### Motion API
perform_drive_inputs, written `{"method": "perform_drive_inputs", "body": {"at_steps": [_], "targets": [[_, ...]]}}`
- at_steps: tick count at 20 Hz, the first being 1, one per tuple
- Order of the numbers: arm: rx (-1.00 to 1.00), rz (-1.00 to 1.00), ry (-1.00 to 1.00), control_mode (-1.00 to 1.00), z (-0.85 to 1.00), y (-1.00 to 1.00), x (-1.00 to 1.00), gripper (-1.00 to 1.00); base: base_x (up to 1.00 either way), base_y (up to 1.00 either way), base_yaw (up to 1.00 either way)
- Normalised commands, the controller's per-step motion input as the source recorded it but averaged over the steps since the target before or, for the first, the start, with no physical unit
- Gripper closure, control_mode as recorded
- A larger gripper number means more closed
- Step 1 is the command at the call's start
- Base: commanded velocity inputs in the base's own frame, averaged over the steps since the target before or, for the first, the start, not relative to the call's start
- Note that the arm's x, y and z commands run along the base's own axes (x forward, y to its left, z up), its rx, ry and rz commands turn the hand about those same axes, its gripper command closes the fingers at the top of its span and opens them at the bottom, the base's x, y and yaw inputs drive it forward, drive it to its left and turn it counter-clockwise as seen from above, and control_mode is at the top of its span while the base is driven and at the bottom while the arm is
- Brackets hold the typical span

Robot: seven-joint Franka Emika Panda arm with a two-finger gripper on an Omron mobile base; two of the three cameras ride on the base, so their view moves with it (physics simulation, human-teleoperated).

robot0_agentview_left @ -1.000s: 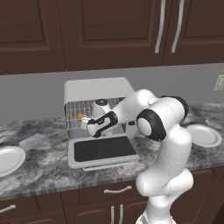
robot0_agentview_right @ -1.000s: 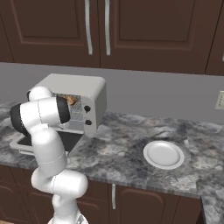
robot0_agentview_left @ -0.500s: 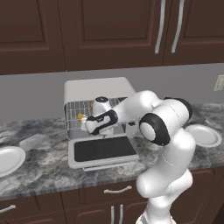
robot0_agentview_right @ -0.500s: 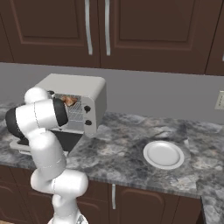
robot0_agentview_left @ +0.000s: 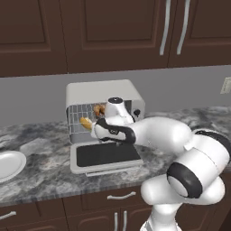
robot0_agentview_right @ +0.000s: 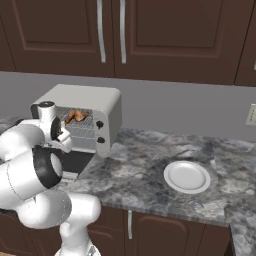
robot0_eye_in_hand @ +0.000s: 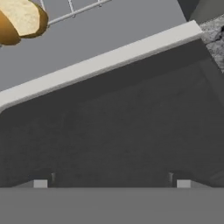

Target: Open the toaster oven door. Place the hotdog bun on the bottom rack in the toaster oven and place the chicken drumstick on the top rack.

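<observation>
Toaster oven: I see the boxy white toaster oven (robot0_agentview_left: 104,92) on the grey marbled stone desk (robot0_agentview_left: 40,173), its dark glass door (robot0_agentview_left: 106,154) dropped flat toward me.
Bun: the golden-brown hotdog bun (robot0_agentview_left: 86,122) lies on a wire rack inside the oven, at the left of the cavity. From the hand view, the bun (robot0_eye_in_hand: 19,19) sits at the upper left, past the door's pale edge.
Drumstick: the browned chicken drumstick (robot0_agentview_right: 76,116) rests higher in the cavity, on the upper rack; from the left base view it (robot0_agentview_left: 99,109) shows just above and right of the bun.
End effector: my white two-finger end effector (robot0_agentview_left: 97,130) hangs at the oven mouth over the open door, released, fingers spread wide (robot0_eye_in_hand: 40,183), nothing between them.
Plates: a round white plate (robot0_agentview_right: 187,176) sits well right of the oven; another white plate (robot0_agentview_left: 8,164) lies at the left edge.
</observation>
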Motion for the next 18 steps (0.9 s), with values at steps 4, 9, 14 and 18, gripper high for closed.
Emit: {"method": "perform_drive_inputs", "body": {"at_steps": [4,9,14,18], "targets": [[0.00,0.03,0.00,-1.00,0.56,-0.85,-1.00,-1.00,0.00,0.00,0.00],[0.00,0.14,0.00,-1.00,0.70,-0.77,-1.00,-1.00,0.00,0.00,0.00],[-0.02,0.20,-0.07,-1.00,0.64,-0.55,-1.00,-1.00,0.00,0.00,0.00],[-0.06,0.13,-0.05,-1.00,0.59,-0.30,-1.00,-1.00,0.00,0.00,0.00]]}}
